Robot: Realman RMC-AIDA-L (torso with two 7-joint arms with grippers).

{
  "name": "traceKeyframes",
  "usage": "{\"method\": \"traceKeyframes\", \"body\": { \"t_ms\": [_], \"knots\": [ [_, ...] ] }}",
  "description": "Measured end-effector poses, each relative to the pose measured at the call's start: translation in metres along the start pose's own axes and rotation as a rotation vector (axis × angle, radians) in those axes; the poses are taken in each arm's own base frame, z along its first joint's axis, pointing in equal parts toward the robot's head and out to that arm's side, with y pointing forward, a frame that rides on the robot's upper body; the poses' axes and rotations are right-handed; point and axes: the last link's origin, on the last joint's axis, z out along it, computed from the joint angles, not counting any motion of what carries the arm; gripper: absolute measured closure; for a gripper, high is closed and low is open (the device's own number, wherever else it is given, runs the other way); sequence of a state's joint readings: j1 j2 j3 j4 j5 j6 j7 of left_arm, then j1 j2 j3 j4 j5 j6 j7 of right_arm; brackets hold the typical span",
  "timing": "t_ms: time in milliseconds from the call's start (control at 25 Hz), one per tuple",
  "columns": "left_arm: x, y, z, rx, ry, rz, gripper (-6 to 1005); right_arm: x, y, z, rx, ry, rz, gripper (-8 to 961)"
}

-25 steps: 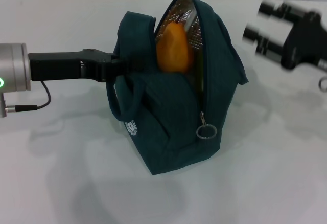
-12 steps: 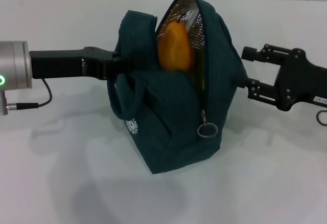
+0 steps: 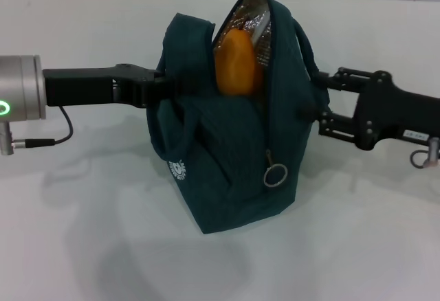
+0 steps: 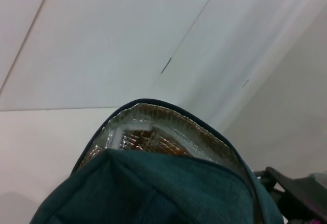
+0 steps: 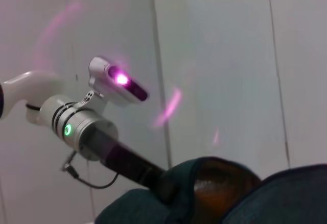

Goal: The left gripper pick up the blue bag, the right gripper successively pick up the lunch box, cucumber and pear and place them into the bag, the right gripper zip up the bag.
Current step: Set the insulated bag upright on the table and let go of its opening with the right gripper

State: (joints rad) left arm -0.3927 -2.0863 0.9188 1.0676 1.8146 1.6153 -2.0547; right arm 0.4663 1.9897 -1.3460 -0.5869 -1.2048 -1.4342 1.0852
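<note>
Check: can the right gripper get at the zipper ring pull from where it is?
Probably yes. The ring pull hangs exposed on the blue bag front; the right gripper sits against the bag's side, nothing between.

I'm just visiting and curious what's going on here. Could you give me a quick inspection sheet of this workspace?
Surface: white table.
Job's things: blue bag upright, unzipped; pear in its mouth; zipper ring low on the front. Lunch box: clear edge visible in the bag's mouth; cucumber: not visible.
Clutter: nothing seen.
Grippers: left gripper grips the bag's side; right gripper open against the opposite side.
Cables: black cable at left arm.
Surroundings: white wall.
</note>
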Motion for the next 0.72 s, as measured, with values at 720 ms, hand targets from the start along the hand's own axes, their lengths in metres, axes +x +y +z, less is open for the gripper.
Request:
{"method": "traceKeyframes", "body": {
  "t_ms": [720],
  "knots": [
    [0.002,0.000,0.001,-0.002,0.000,0.006,963,-0.003,0.012,-0.003,-0.037,0.007,-0.098,681]
  ]
}}
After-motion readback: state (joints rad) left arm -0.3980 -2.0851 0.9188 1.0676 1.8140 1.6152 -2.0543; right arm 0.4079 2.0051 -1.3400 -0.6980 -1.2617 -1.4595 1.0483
